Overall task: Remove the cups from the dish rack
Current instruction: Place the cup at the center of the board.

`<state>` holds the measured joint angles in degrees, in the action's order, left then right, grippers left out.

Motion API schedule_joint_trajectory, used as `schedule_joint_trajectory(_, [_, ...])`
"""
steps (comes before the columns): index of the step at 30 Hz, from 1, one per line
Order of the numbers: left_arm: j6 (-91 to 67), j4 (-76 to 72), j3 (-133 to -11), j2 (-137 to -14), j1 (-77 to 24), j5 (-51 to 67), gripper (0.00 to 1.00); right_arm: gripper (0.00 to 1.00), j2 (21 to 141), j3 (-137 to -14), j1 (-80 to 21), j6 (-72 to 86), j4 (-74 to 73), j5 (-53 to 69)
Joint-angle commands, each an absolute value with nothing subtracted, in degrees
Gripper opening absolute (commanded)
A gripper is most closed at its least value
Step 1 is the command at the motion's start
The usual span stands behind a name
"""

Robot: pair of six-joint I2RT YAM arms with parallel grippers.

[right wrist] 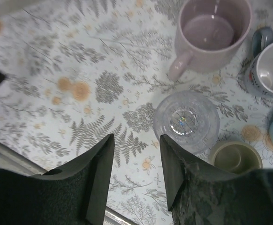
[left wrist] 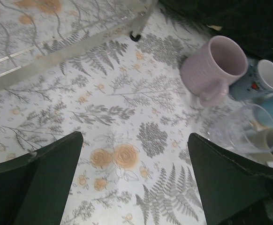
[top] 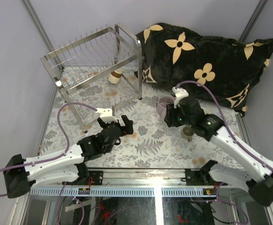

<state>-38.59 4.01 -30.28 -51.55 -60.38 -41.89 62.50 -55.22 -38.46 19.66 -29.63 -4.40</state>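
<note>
Cups still racked: one cream-and-brown cup (top: 115, 76) sits low inside the dish rack (top: 140, 70), at 11 o'clock on the table (top: 150, 145).
Cups out: lilac mug (right wrist: 211, 33), clear glass (right wrist: 186, 119) and neighbours huddle at 3 o'clock.
Right gripper (right wrist: 136, 140): jaws apart, empty, just beside the clear glass.
Left gripper (left wrist: 135, 137): jaws wide, empty, over bare cloth.
Risk one: pulling away, we could clip the tightly packed clear glass or lilac mug.
Risk two: reaching in, we may snag the dish rack's wires and drag it.
Racked cup's axis: looks tipped, running 7 to 1 o'clock; which end is the mouth we can't tell.
Unloaded cups' axes: upright, mouths up; lilac mug handle at 7 o'clock in the right wrist view.
</note>
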Motion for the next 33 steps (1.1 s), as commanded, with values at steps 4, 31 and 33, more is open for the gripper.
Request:
schedule_joint_trajectory(4, [-35.79, 7.09, -39.42, -64.5, -60.56, -55.45, 0.94, 0.52, 49.1, -48.06, -38.85, 21.97, -18.89, 0.46])
schedule_joint_trajectory(31, [-3.31, -11.85, -61.71, -100.34, -46.92, -70.06, 0.97, 0.6, 27.98, -31.04, -38.84, 23.92, -1.04, 4.69])
schedule_joint_trajectory(33, [-0.03, -16.52, -60.4, -101.9, -45.36, -71.32, 0.97, 0.6, 28.0, -30.76, -38.84, 24.2, -0.94, 4.87])
